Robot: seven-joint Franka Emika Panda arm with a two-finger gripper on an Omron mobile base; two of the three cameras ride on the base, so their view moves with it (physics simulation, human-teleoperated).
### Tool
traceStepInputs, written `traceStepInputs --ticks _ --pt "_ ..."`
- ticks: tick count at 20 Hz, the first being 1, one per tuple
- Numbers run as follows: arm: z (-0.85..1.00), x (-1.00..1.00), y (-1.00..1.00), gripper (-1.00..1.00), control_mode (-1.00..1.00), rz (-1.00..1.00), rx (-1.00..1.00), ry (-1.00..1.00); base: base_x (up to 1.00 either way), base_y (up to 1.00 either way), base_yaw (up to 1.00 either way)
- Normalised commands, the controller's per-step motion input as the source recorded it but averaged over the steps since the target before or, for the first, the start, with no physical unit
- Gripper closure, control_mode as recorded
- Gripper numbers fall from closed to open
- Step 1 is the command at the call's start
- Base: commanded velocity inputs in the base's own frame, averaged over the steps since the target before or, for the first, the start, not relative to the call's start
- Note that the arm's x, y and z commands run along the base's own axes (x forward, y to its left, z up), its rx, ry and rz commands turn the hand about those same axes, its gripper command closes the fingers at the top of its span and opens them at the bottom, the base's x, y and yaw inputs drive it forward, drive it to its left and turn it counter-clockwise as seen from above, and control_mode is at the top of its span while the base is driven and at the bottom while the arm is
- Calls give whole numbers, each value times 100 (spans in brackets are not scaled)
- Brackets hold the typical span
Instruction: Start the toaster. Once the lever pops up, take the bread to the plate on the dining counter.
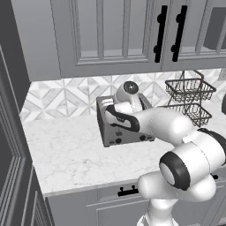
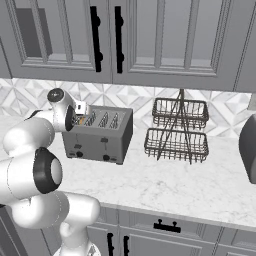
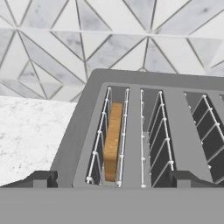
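Spread wide and holding nothing, the gripper [image 3: 111,179] was poised just above the toaster [image 2: 99,135] at its left end. The bread [image 3: 112,142] was seen standing on edge in the leftmost slot, its long axis running along the slot, front to back. The toaster was set on the marble tabletop [image 2: 165,185], its lever side turned away from the tiled wall.

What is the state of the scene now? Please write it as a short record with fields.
toaster: on the marble counter, against the tiled wall
bread: upright in the leftmost slot as the hand view shows it
gripper: open, above the toaster, holding nothing
wire basket rack: on the counter beside the toaster
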Motion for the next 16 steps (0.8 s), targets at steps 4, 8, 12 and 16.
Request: traceStepInputs --ticks 4,8,12,16 --pt "0 0 0 -100 -100 0 0 0 0 0 0" --pt "0 0 0 -100 -100 0 0 0 0 0 0" --pt "0 0 0 -100 -100 0 0 0 0 0 0" --pt "0 0 0 -100 -100 0 0 0 0 0 0"
